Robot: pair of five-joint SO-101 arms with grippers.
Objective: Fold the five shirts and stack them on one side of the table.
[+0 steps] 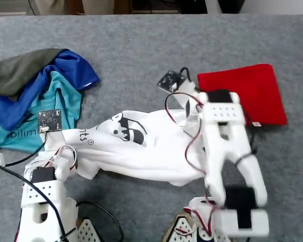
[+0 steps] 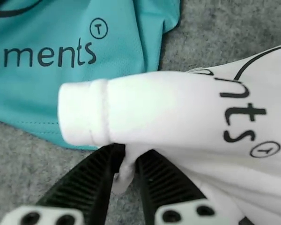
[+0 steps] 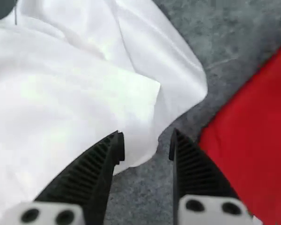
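The white shirt (image 1: 141, 146) is found crumpled across the middle of the worktop (image 1: 141, 45). A fold beside its sleeve cuff is pinched in the left pincer (image 2: 126, 173), next to the teal shirt (image 2: 61, 56). The right pincer (image 3: 145, 150) is seen parted over the opposite edge, near the folded red shirt (image 1: 245, 93).

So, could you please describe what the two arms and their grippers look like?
Both arms, left arm and right arm, are blocky white plastic segments. Red and black wires loop along the right one; a black cable trails from the left. The left gripper and right gripper have black ribbed fingers on white bases with screw holes.
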